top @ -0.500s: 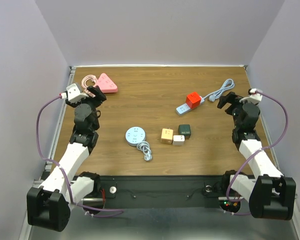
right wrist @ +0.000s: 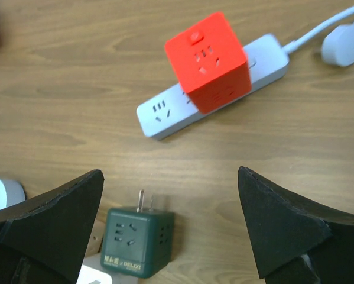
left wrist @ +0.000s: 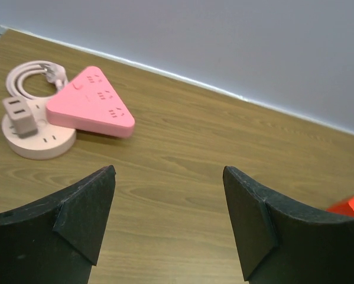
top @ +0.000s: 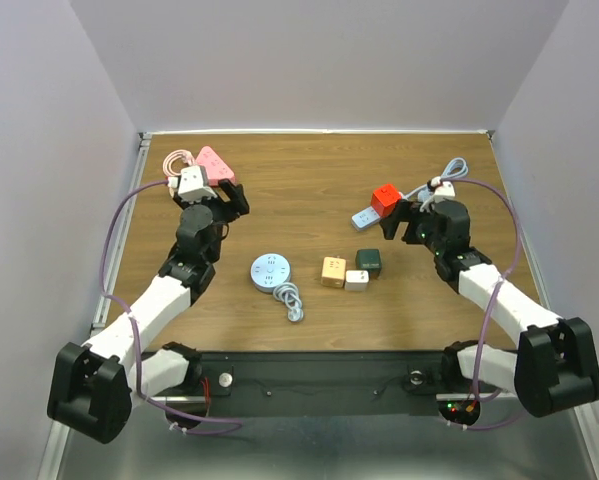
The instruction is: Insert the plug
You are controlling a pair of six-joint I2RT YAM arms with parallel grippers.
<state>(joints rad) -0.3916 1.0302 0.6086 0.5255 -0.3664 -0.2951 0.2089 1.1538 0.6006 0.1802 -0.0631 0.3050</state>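
Tabletop [top: 309, 190] wood-grain, pale walls [top: 319, 60] around; left claw [left wrist: 168, 177], right claw [right wrist: 171, 177] both spread, empty.

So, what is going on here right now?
A robot with two arms is about to insert a plug, but nothing is picked up yet. The right hand is open and empty, near the green cube plug and the white power strip that carries a red cube. The left hand, also open and empty, faces the pink triangular strip.

Red cube [right wrist: 208, 61] — green cube [right wrist: 137, 242].
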